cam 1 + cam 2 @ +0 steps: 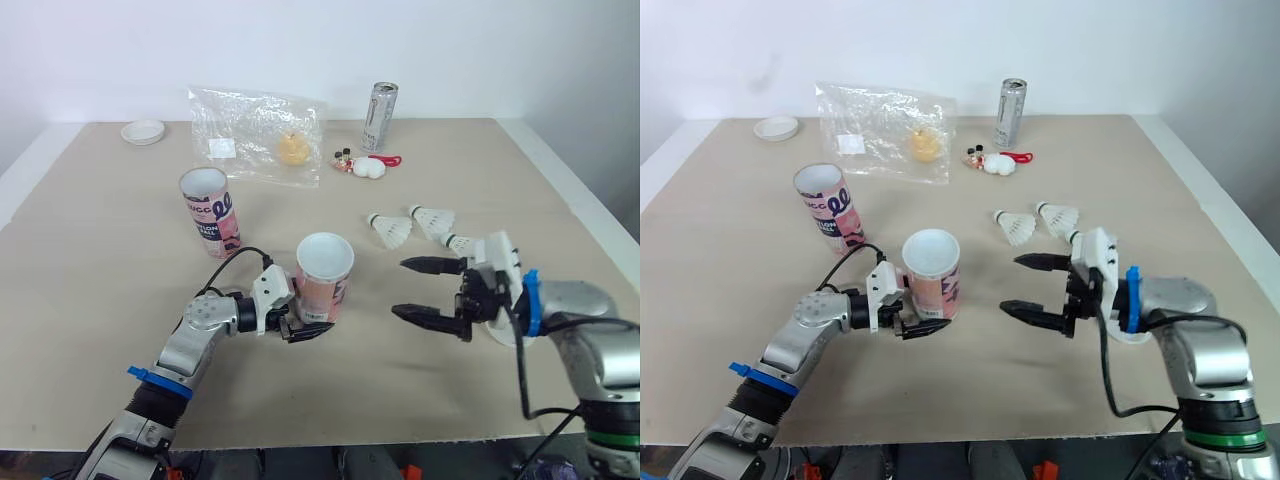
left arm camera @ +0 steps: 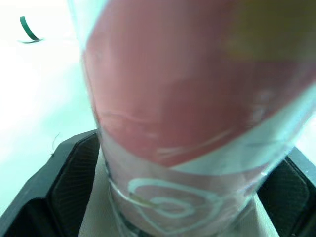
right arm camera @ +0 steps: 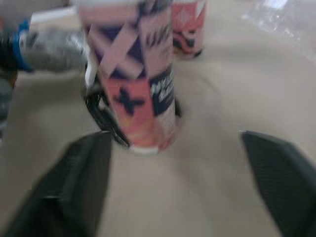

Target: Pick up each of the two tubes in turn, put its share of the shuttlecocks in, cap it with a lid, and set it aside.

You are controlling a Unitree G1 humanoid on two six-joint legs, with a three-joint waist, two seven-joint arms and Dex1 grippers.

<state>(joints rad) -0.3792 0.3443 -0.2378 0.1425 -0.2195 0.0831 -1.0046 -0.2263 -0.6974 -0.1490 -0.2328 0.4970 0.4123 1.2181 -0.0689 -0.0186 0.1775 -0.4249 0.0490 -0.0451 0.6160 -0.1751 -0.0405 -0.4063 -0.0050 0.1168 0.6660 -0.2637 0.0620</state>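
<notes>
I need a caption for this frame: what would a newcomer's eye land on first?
First, the pink tube near the front of the table, capped with a white lid, its base between the left gripper's open fingers. Facing it from the robot's right, the right gripper hangs wide open and empty. Behind that gripper lie white shuttlecocks, and a second tube stands farther back on the left.

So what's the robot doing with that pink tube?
The left gripper has its fingers open around the bottom of the near tube, which stands upright on the table. The right gripper is open and empty, pointing at that tube. The shuttlecocks lie on the table beside the right arm, not yet in a tube. The other tube stands further back, uncapped.
</notes>
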